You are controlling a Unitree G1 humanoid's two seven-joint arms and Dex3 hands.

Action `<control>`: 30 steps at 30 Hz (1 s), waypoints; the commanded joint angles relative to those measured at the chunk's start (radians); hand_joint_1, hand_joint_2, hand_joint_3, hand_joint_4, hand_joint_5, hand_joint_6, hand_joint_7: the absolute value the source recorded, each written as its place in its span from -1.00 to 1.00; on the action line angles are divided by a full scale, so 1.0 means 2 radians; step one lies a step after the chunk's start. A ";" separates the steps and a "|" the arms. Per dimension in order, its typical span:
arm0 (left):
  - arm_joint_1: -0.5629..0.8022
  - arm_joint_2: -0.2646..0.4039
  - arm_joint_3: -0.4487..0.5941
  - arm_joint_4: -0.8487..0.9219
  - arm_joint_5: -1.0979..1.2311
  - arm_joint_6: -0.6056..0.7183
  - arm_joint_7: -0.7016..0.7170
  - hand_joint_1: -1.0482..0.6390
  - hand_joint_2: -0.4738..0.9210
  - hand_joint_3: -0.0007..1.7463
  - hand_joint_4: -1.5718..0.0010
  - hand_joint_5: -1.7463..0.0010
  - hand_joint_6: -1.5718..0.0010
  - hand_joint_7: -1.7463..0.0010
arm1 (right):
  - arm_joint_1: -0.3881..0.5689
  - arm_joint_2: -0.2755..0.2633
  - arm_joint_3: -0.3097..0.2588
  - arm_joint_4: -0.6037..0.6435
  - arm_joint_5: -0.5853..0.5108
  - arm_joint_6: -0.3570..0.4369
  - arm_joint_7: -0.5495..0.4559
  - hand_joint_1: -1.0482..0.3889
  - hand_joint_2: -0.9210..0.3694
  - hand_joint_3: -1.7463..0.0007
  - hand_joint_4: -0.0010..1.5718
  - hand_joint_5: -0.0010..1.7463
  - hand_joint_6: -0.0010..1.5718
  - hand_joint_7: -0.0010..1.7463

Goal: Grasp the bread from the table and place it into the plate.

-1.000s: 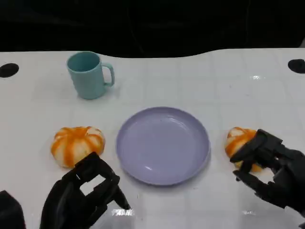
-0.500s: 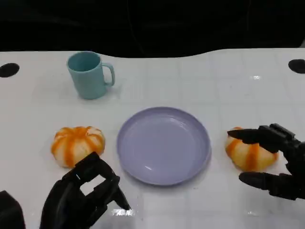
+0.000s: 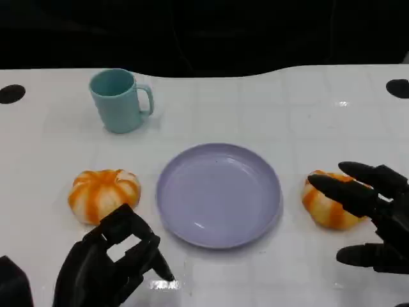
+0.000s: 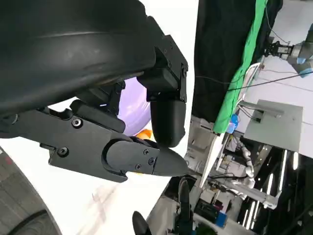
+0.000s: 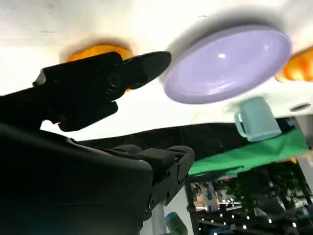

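— Right hand (image 3: 374,217), where was it in the head view?
— Lower right of the frame, fingers spread wide around the right bun (image 3: 329,199), over it but not clasping it. That bun lay on the white table (image 3: 307,109) just right of the purple plate (image 3: 219,194).
— And the left hand (image 3: 112,262)?
— Lower left, fingers curled in on nothing, below the left bun (image 3: 103,194). A teal mug (image 3: 119,100) stood at upper left.
— The right wrist view?
— Black fingers (image 5: 102,83) splayed before an orange bun (image 5: 98,51), with the plate (image 5: 227,63) at upper right.
— The left wrist view?
— Bent fingers (image 4: 146,159) before a sliver of plate (image 4: 133,103).
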State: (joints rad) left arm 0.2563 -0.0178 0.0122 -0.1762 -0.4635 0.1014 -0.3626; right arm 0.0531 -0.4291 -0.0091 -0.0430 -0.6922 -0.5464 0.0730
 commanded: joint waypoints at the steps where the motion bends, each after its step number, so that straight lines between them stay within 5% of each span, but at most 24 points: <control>1: 0.000 0.005 0.004 0.001 0.003 -0.005 -0.002 -0.48 1.00 -0.79 0.10 -1.00 0.27 -0.85 | 0.002 -0.014 0.013 -0.013 -0.025 0.025 -0.011 -0.21 -0.80 1.00 -1.00 -0.86 -0.76 -0.97; 30: -0.007 0.001 0.003 0.004 -0.001 0.000 0.002 -0.48 0.99 -0.81 0.11 -1.00 0.26 -0.83 | -0.109 -0.047 0.128 0.115 -0.113 0.109 -0.057 -0.16 -0.82 0.99 -0.96 -0.63 -0.69 -0.98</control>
State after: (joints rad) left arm 0.2451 -0.0208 0.0105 -0.1686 -0.4678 0.1034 -0.3624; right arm -0.1417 -0.5003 0.2326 0.1635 -0.9113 -0.3370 -0.0180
